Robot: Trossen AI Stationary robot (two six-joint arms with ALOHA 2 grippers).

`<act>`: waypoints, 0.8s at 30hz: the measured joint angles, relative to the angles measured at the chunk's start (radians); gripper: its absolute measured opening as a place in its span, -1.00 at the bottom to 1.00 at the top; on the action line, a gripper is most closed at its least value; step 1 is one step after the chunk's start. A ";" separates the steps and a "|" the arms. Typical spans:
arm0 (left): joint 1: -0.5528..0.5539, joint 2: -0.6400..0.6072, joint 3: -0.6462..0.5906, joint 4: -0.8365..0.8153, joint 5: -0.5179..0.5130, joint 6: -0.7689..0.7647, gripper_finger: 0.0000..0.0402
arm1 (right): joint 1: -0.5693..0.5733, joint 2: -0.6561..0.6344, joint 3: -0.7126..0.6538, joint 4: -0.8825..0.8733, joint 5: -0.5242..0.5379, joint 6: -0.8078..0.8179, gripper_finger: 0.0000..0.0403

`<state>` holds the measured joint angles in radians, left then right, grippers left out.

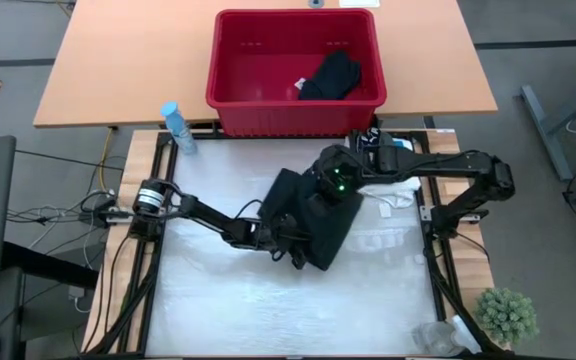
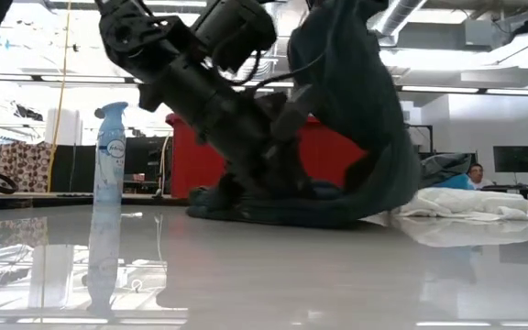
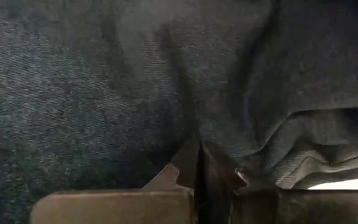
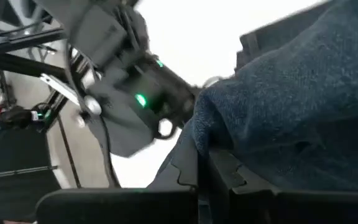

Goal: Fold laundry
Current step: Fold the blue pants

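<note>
A dark grey garment (image 1: 313, 225) lies at the table's middle, with one part raised high (image 2: 356, 101) and the rest bunched on the table (image 2: 282, 209). My left gripper (image 1: 293, 250) reaches in low from the left and is shut on the garment's near part. My right gripper (image 1: 330, 190) comes from the right, above the garment, and is shut on the raised part. A white garment (image 1: 400, 190) lies on the table to the right. A black garment (image 1: 330, 76) rests inside the red basket (image 1: 228, 70). My left gripper pinches a fold of the grey cloth (image 3: 199, 142) between its two shut fingers, slanting down from the table's left. One layer or several, I cannot tell. That part of the garment stays low, by the table. My right gripper pinches a bunched edge of the grey cloth (image 4: 211, 134) between its two fingers, slanting down from the right. The held part is lifted high. The cloth hangs from it in a slack curve (image 2: 383, 137), and its lower end lies on the table.
A blue spray bottle (image 1: 178, 128) stands at the table's far left corner. The red basket sits on a wooden table behind. A small green plant (image 1: 506, 315) is at the near right corner. A person (image 2: 475, 172) shows far off in the room.
</note>
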<state>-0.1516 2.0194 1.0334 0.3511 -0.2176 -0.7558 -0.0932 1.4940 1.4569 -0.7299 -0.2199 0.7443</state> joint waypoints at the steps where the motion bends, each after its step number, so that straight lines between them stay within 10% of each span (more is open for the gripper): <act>1: -0.001 0.003 0.008 -0.007 0.005 0.014 -1.00 | -0.007 0.000 0.008 -0.015 0.000 -0.010 -0.85; 14: 0.028 -0.283 0.012 -0.347 0.021 0.114 -1.00 | -0.018 -0.010 0.014 -0.091 0.041 -0.042 -0.86; 20: 0.017 -0.406 -0.008 -0.588 -0.273 0.162 -1.00 | -0.018 -0.010 0.014 -0.097 0.040 -0.055 -0.86; 24: 0.016 -0.415 -0.122 -0.424 -0.303 0.125 -1.00 | -0.018 -0.010 0.014 -0.097 0.040 -0.063 -0.86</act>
<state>-0.1357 1.6043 0.9117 -0.0729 -0.5207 -0.6307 -0.1112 1.4845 1.4712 -0.8272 -0.1795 0.6818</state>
